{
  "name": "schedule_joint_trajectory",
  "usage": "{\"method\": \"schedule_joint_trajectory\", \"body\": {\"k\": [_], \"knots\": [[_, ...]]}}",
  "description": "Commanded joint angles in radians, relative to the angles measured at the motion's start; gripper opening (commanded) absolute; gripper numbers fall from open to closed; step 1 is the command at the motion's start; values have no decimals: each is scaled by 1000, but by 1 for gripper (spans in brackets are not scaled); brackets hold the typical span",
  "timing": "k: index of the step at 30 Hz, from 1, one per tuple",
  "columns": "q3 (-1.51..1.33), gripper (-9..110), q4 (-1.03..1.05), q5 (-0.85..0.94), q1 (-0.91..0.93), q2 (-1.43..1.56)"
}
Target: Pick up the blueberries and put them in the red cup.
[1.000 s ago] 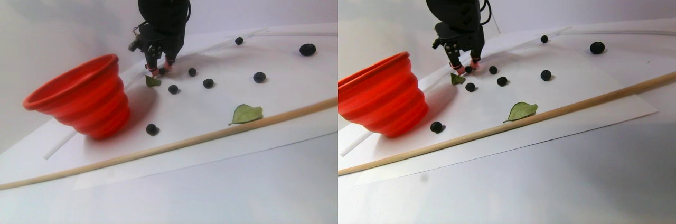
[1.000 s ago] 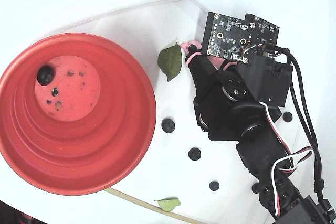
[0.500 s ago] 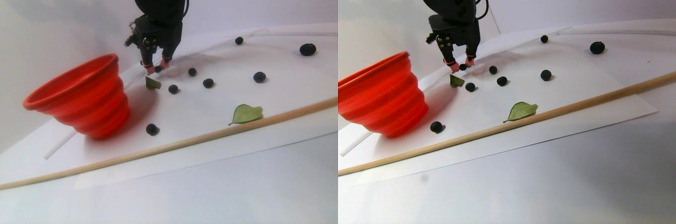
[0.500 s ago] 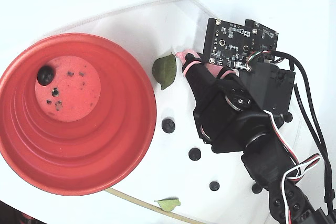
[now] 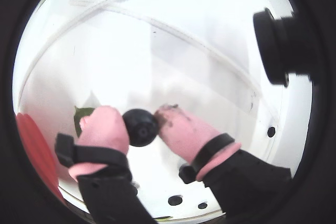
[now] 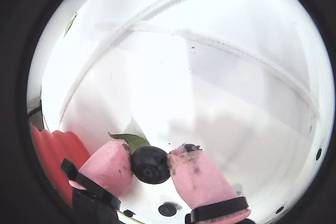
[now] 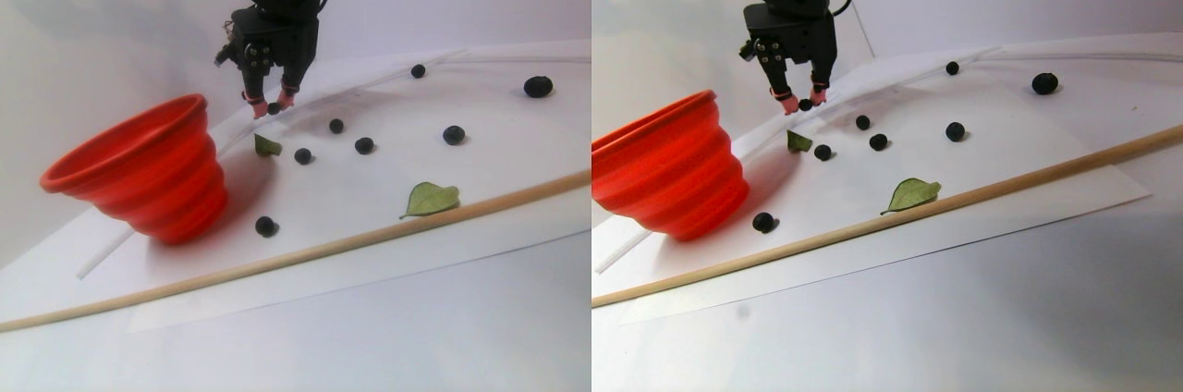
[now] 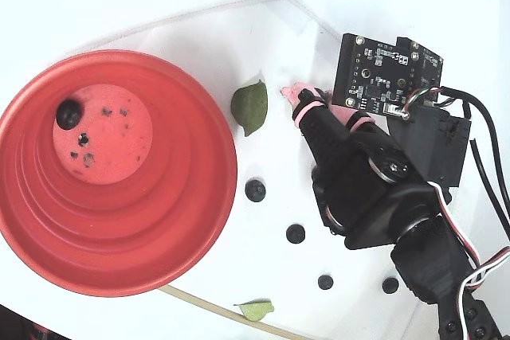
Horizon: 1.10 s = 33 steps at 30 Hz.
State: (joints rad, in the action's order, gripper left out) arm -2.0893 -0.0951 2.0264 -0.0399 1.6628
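My gripper is shut on one dark blueberry, pinched between its two pink fingertips and held above the white sheet. In the stereo pair view it hangs just right of the red cup's rim. The cup stands on the sheet's left, and its speckled bottom holds one blueberry. Several loose blueberries lie on the sheet, among them one near the cup, another further right and a third by the cup's base. From above, the arm hides the held berry and only a pink fingertip shows.
A small green leaf lies under the gripper, and a bigger leaf rests against a long wooden stick along the sheet's front edge. A white tube curves along the back. A larger dark lump sits far right.
The gripper has risen from the sheet with the blueberry between its fingers. The small leaf beside it has shifted slightly. The other berries and the cup have not moved.
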Motion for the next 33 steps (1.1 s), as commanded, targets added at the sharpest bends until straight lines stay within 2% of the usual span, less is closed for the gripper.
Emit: {"method": "schedule_joint_trajectory", "body": {"k": [1, 33], "knots": [[-6, 13, 15, -8, -71, 143], [-129, 12, 259, -129, -146, 433]]}}
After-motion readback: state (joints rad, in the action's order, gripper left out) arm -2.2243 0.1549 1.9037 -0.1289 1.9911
